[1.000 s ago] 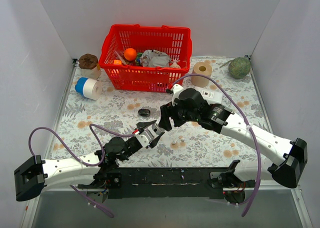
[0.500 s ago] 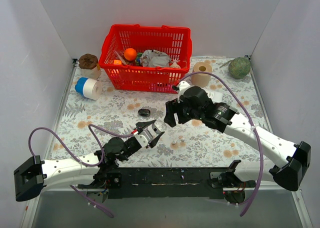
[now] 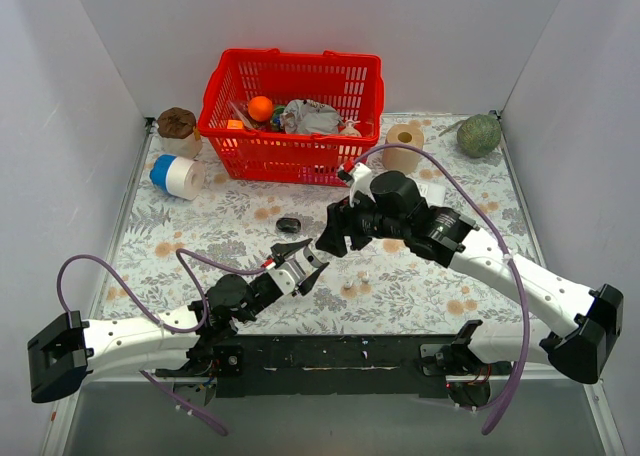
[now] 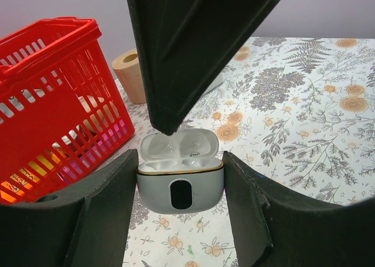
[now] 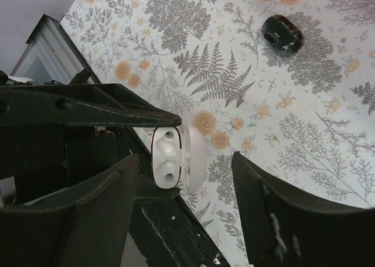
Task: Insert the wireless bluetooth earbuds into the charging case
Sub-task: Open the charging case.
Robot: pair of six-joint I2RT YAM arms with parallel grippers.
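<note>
Tablecloth (image 4: 304,103): case (image 4: 180,191) seemingly within left pincer (image 4: 180,164)

Top external looks down from behind; 2 wrist views sit close, sharing the charging case (image 4: 180,188).

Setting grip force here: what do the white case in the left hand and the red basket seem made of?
The white case looks like hard, smooth plastic: rounded shell with a soft sheen, thin gold-coloured band at the lid seam. The red basket seems moulded plastic: uniform colour, slotted lattice walls; metal looks unlikely.
</note>
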